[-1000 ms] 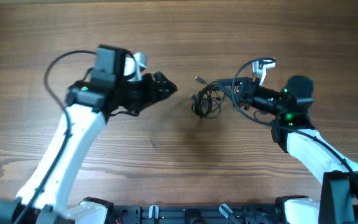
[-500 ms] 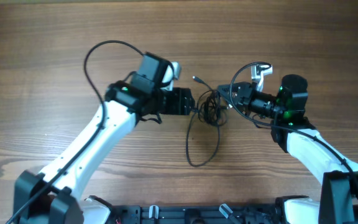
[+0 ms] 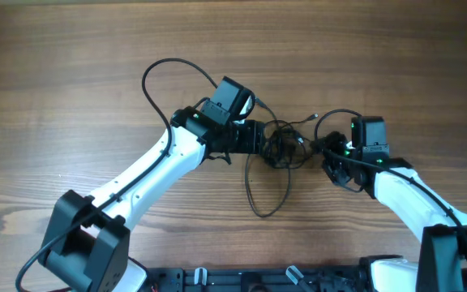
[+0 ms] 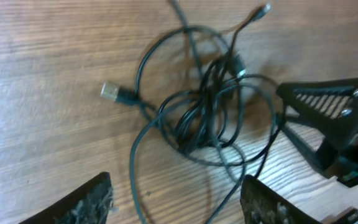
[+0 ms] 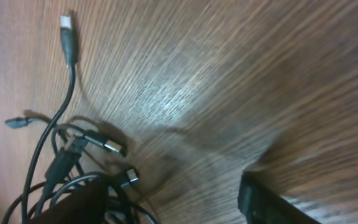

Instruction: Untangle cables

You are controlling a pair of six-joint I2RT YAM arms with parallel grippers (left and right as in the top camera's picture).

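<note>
Cables [image 3: 280, 146] lie knotted on table [image 3: 71, 73] btwn both arms, tangle stretched side to side w/ loose loop [image 3: 258, 215] trailing toward the bases; left gripper [image 3: 258, 138], jaws apart & empty, hovers over its left edge, higher than right gripper [image 3: 324, 150], likewise spread, holding nothing.

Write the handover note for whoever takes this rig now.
Left gripper: open over the knot's left edge, gripping nothing.
Right gripper: open at its right edge, gripping nothing.
Cables: one knot between the grippers; a loop trails out below it in the overhead view; a USB plug lies free.
Done: nothing separated. Left: untangle all.
</note>
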